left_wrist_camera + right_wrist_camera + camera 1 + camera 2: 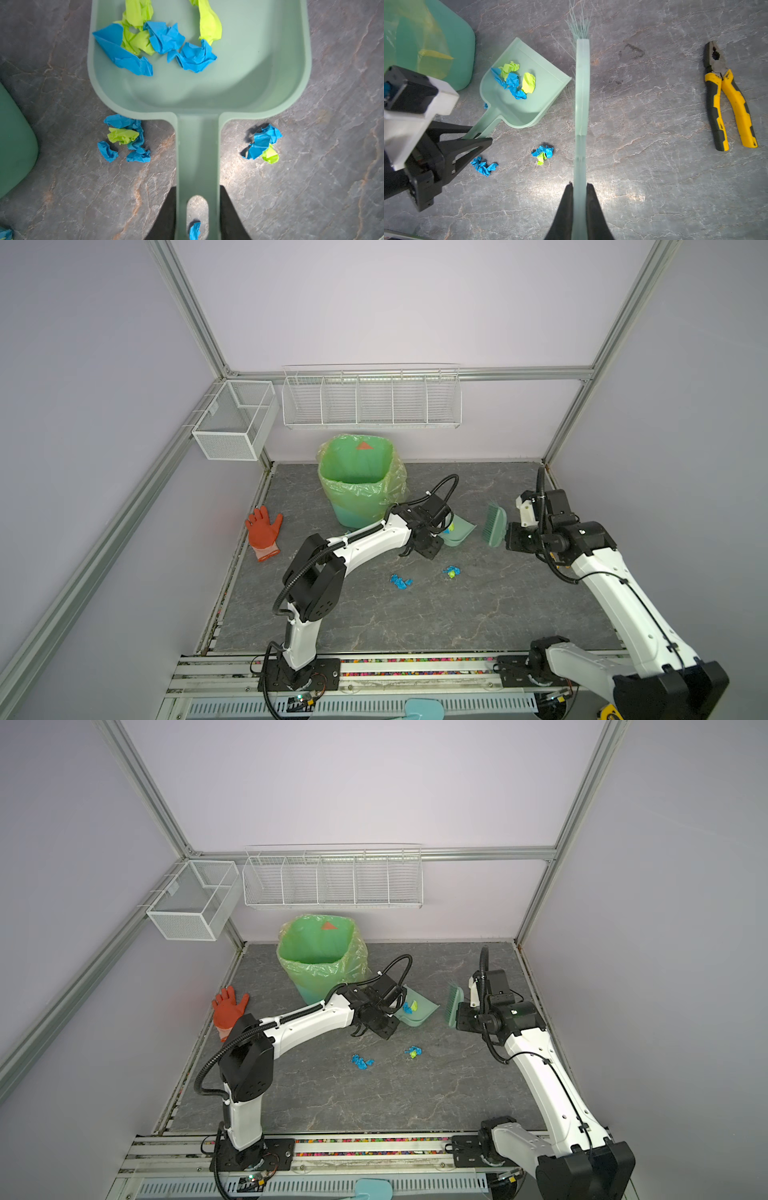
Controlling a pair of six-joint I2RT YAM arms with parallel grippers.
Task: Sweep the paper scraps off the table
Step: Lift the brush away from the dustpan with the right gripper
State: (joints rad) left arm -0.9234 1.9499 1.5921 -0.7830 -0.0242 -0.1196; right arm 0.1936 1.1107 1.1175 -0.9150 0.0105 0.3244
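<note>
Near the middle of both top views, two clumps of paper scraps point(401, 581) lay unswept on the table point(415, 622). Just above them the left gripper point(197, 207) clamped the dustpan point(463, 531) by its handle, several scraps already inside; the right gripper point(579, 199) pinched the brush point(494, 526). Tipping the load into the bin point(357, 477), farther up, seemingly remained.

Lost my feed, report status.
Left gripper shut on dustpan handle, right gripper shut on brush. Paper scraps partly in dustpan, rest on table. Pliers aside, not blocking.
</note>
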